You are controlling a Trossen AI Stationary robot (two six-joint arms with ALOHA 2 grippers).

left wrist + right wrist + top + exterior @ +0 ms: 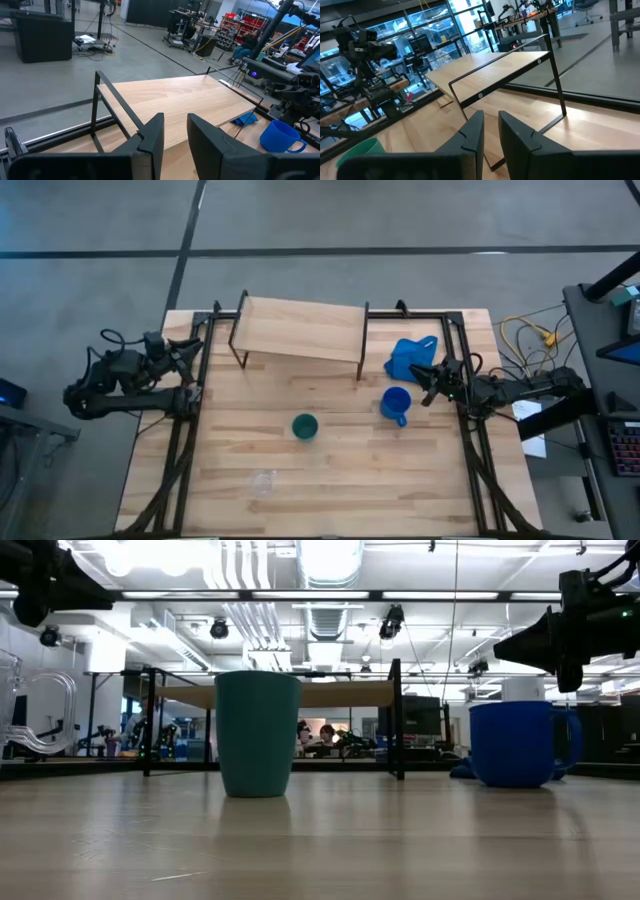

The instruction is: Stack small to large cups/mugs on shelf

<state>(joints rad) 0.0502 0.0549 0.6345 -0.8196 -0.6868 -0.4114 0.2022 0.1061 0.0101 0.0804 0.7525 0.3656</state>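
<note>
A smooth, tapered dark green cup stands at the middle of the plank table, a glossy bright blue mug with a loop handle near the right edge, and a tiny clear glass cup toward the front edge. The light-wood shelf on thin dark metal legs stands bare along the far edge. The left claw waits slightly open and empty at the far left corner; the right claw, also narrowly parted and empty, hovers just beside the mug.

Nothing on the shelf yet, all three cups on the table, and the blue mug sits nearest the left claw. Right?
Not quite: the blue mug sits nearest the right claw, as the high view shows. The shelf is bare, and the green cup and clear glass cup also stand on the table.
</note>
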